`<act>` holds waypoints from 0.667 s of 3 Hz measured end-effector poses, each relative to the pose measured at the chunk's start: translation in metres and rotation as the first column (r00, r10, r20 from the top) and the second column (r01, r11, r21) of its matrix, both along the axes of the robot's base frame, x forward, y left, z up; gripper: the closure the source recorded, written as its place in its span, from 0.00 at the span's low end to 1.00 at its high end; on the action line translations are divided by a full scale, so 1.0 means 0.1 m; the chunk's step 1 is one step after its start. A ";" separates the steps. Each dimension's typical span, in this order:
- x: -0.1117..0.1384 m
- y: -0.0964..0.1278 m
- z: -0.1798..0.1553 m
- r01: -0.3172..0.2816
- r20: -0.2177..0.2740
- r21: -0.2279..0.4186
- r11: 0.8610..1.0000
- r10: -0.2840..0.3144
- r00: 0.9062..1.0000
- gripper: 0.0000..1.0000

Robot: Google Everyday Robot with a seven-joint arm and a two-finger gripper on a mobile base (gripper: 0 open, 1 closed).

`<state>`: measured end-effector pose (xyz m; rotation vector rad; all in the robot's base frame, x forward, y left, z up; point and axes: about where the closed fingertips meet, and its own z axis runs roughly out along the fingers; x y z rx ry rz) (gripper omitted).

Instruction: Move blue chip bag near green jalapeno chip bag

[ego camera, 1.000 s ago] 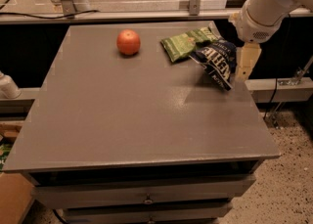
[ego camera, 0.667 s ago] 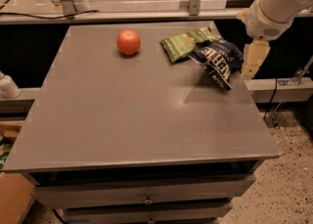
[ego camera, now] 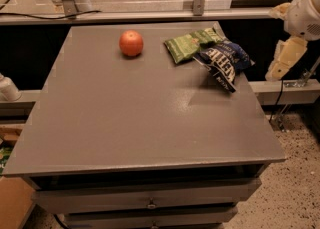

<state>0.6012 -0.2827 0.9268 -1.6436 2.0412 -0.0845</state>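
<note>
Table talk first: the grey table [ego camera: 125, 123] has a flat top, and shallow drawers [ego camera: 150, 203] run under its front edge. Everything on it lies toward the table's far side.

The blue chip bag [ego camera: 223, 63] lies close to the table's far right corner. It is crumpled and dark navy, and its white block lettering is turned up toward the table's front edge. One end of it points toward the middle of the table, and the other sits close to the right edge. The green jalapeno chip bag [ego camera: 192, 44] lies flat just beside it, a little nearer the table's back edge and slightly further from the right edge. The two bags touch where the blue one's upper side meets the green one's right end.

A round orange-red fruit [ego camera: 131, 43] rests alone along the table's far side, about midway across and well apart from both bags.

The gripper [ego camera: 286, 59] hangs past the table's right edge, off the top altogether and about level with the blue bag. It is pale cream, tilted downward, and hangs from the white arm [ego camera: 305, 13], which comes in above the table's far right corner. It is holding nothing and touches neither bag. It is spread wide open.

Speckled floor [ego camera: 295, 183] shows beside the table's front right corner. A cardboard box [ego camera: 12, 198] stands by its front left corner.
</note>
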 end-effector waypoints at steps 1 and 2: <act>-0.20 -0.09 0.10 0.019 0.006 0.130 0.991 -0.020 1.000 0.00; -0.22 -0.06 0.11 0.018 0.005 0.154 0.988 -0.019 1.000 0.00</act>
